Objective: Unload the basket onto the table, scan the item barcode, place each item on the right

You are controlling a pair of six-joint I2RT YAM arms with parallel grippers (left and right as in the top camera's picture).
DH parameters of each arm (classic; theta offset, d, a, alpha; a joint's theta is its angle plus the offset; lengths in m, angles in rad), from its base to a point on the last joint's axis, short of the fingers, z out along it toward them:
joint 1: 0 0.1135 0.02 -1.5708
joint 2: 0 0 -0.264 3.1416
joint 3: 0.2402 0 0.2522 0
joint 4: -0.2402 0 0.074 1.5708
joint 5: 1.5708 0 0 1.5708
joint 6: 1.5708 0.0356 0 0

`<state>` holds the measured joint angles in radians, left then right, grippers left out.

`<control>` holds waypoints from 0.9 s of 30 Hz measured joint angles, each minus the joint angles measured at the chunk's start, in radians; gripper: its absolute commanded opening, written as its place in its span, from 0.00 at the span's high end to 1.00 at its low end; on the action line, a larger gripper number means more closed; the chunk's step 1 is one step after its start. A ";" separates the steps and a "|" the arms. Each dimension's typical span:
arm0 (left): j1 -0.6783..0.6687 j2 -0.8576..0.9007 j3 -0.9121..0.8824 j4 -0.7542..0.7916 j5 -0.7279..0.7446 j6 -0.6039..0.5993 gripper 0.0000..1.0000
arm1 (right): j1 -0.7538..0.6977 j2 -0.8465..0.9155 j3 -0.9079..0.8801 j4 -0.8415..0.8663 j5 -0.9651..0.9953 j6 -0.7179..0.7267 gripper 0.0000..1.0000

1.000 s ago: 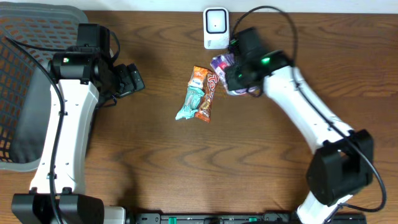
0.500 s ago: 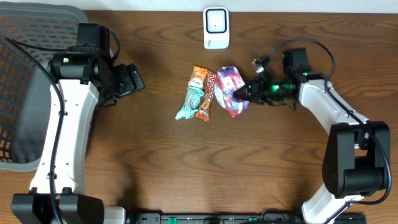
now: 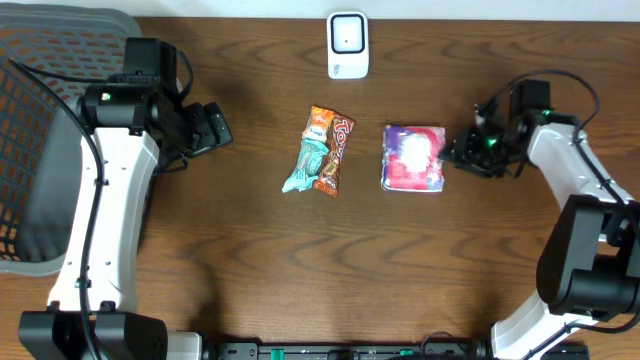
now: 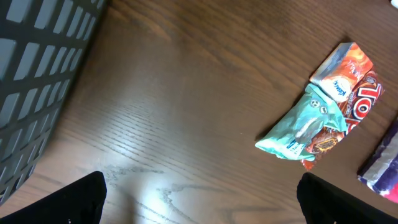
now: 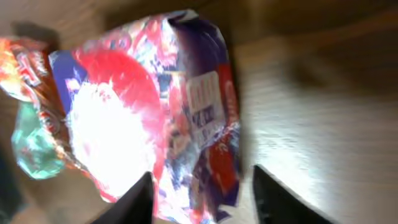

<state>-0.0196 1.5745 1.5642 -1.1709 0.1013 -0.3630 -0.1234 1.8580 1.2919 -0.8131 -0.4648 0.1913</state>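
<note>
The snack bag point(image 3: 413, 158), purple and red with a bright glare on its face, lies flat on the wooden table point(image 3: 300, 260), right of centre. The right gripper point(image 3: 455, 156) sits low at the bag's right edge, pointing at it. In the right wrist view its two fingers point(image 5: 140, 199) stand apart with the bag's near edge between their tips, and they do not pinch it as far as that view shows. A white label point(image 5: 205, 106) with dark marks faces up on the bag, too blurred to read. The scanner point(image 3: 347, 45), a small white box, stands at the far edge of the table, well apart from the bag, which lies nearer the robot and to its right. Just left of the bag, apart from it, lie an orange and brown wrapper point(image 3: 333, 148) and a teal wrapper point(image 3: 304, 168), the two overlapping. The left gripper point(image 3: 215, 127) hangs over bare wood near the dark mesh basket point(image 3: 40, 150) at the left, well apart from all the packets. Its jaws are spread wide with nothing between them.
</note>
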 measured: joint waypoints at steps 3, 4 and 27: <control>0.000 0.000 0.000 0.000 0.000 0.000 0.02 | 0.002 0.000 0.066 -0.027 0.036 -0.033 0.39; 0.000 0.000 0.000 0.000 0.000 0.000 0.02 | 0.003 0.000 0.079 -0.027 0.042 -0.044 0.38; 0.000 0.000 0.000 0.000 0.000 0.000 0.02 | 0.092 0.028 -0.249 0.414 -0.150 0.001 0.99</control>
<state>-0.0196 1.5745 1.5642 -1.1706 0.1013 -0.3626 -0.0311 1.8862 1.0431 -0.3992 -0.6147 0.1921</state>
